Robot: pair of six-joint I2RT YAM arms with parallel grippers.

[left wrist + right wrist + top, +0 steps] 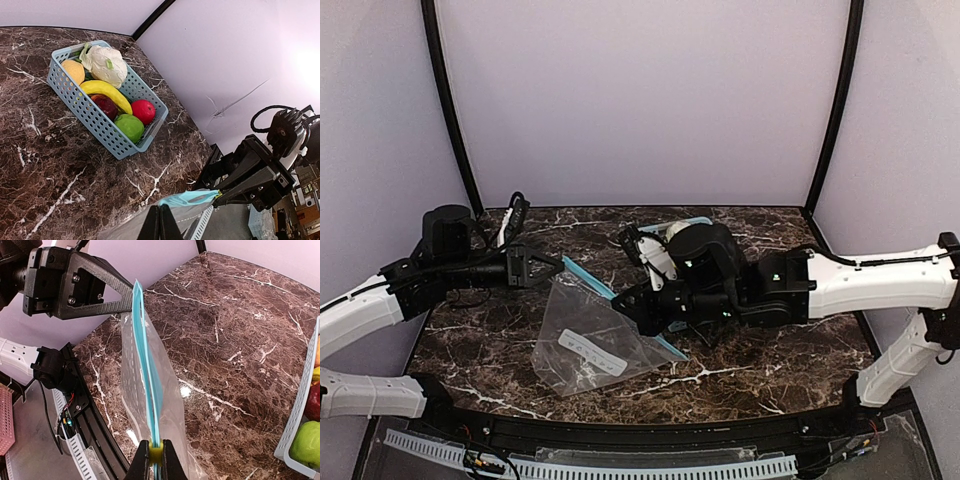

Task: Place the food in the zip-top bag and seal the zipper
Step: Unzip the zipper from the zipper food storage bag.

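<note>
The clear zip-top bag [582,335] hangs between my two grippers above the table, with a white label [592,352] and no food inside. My left gripper [561,266] is shut on the bag's far corner [160,220]. My right gripper [620,306] is shut on a yellow slider [156,452] on the teal zipper [146,375]. The food lies in a light blue basket [85,112]: cauliflower [107,62], orange [74,71], banana [105,90], dark red apple [104,105], red apple [143,111] and green apple [129,126]. The cucumber is hidden.
In the top view the basket [688,222] stands at the back, mostly hidden behind my right arm. It shows at the right edge of the right wrist view [300,410]. The table's near edge carries a black rail [640,435] with cable ducts.
</note>
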